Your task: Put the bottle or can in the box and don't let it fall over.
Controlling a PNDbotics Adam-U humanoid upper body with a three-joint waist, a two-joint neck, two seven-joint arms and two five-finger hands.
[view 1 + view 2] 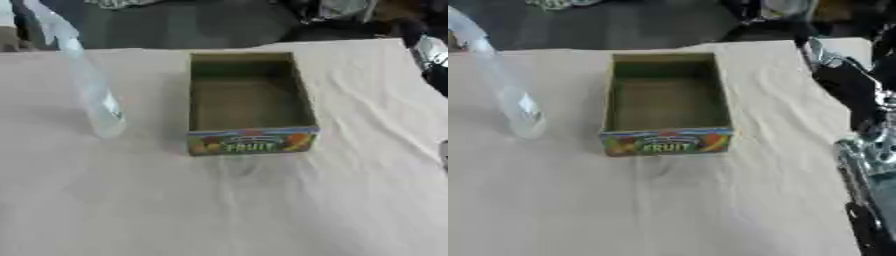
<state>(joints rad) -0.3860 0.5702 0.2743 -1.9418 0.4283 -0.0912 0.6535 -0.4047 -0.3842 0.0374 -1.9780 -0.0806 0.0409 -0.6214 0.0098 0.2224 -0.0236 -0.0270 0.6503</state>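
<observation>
twin head views down onto box point(251, 102)

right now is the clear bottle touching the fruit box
Apart. The left eye view shows a strip of bare cloth between the bottle, standing on the box's left, and the box.

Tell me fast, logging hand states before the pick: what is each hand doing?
Left hand: not in view.
Right hand: only the right arm shows at the right edge; its state cannot be told.
</observation>
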